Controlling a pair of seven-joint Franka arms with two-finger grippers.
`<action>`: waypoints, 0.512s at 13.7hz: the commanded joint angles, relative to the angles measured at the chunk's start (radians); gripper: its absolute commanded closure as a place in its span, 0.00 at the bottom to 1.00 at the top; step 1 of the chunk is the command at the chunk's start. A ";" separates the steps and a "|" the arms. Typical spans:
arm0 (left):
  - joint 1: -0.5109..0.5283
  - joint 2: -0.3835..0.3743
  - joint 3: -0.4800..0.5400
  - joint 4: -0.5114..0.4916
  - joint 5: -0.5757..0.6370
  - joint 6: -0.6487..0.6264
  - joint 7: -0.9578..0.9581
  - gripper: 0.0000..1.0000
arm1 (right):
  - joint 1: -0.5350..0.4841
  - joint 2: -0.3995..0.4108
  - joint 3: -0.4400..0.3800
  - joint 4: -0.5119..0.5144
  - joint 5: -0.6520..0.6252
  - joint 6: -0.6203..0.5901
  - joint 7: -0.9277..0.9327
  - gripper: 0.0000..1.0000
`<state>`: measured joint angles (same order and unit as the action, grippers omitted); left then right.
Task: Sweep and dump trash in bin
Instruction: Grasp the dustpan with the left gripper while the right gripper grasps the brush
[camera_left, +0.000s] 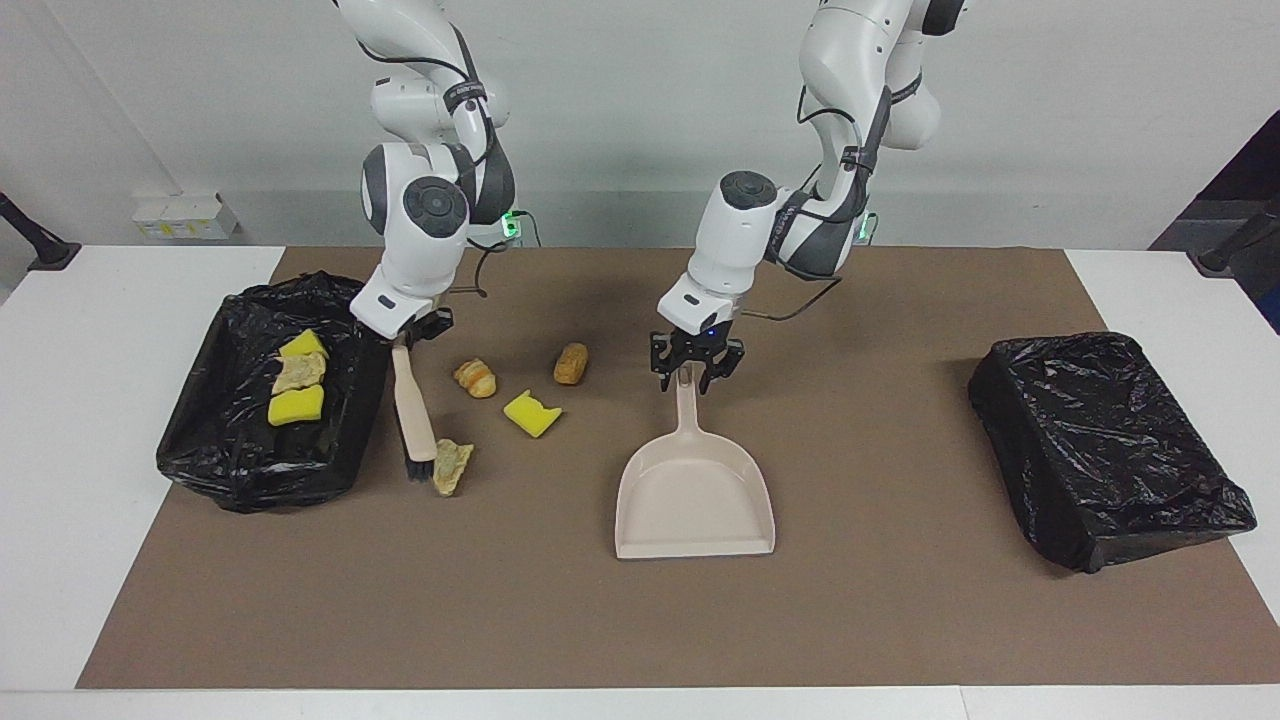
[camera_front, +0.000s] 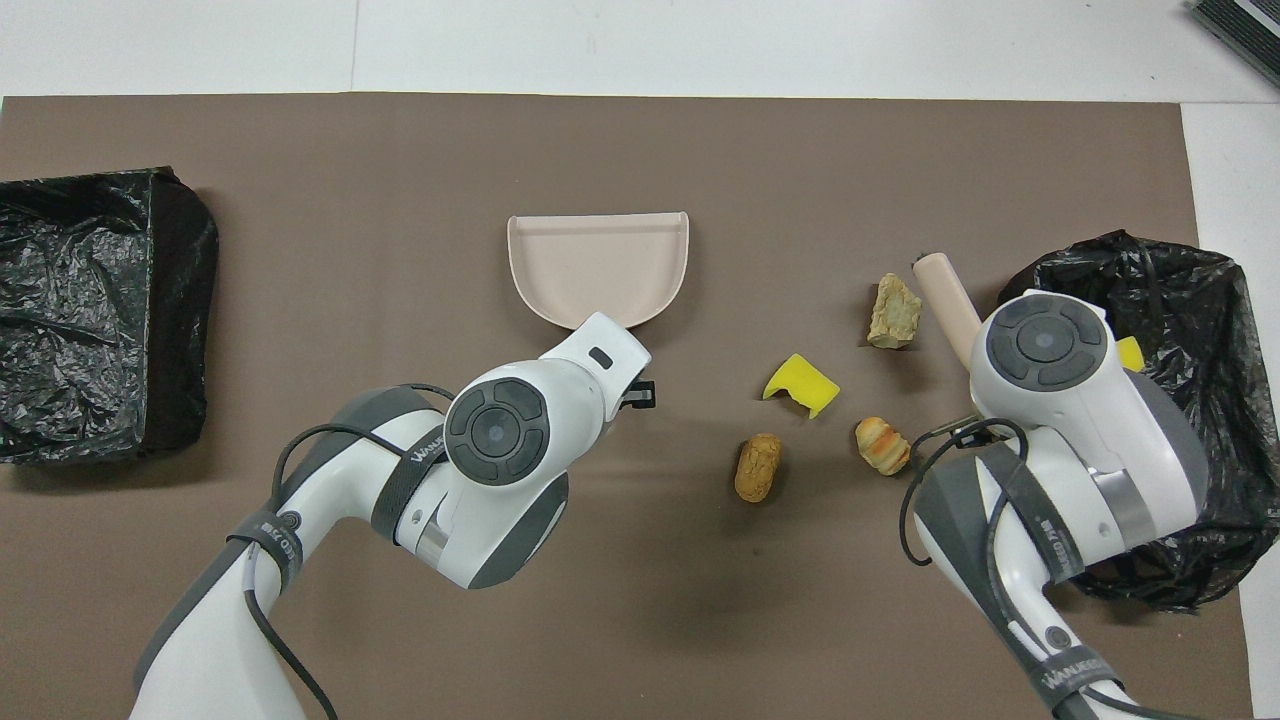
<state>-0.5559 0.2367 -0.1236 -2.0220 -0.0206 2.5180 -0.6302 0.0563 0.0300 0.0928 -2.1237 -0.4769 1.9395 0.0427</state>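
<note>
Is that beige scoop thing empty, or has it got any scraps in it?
Empty. The dustpan lies flat with a bare tray; four scraps lie on the mat beside it.

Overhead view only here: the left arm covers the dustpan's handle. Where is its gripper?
Observer: The left gripper is down at the tip of the handle of the dustpan, which lies flat on the mat.
Operator: And the right one?
Observer: The right gripper is shut on the brush, bristles down beside a tan scrap.
Operator: Anything in the bin next to it?
Observer: That bin holds two yellow sponge pieces and one tan bread piece.
</note>
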 joint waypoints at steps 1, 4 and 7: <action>-0.032 0.015 0.016 0.009 0.021 -0.013 -0.037 0.50 | -0.024 0.126 0.011 0.117 -0.037 0.033 -0.040 1.00; -0.033 0.015 0.018 0.008 0.021 -0.016 -0.037 0.70 | -0.010 0.151 0.015 0.113 -0.022 0.032 -0.037 1.00; -0.019 0.010 0.019 0.009 0.021 -0.019 -0.034 1.00 | 0.002 0.096 0.018 0.010 0.088 0.027 -0.018 1.00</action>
<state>-0.5702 0.2490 -0.1200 -2.0216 -0.0198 2.5156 -0.6480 0.0557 0.1788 0.1044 -2.0521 -0.4525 1.9702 0.0252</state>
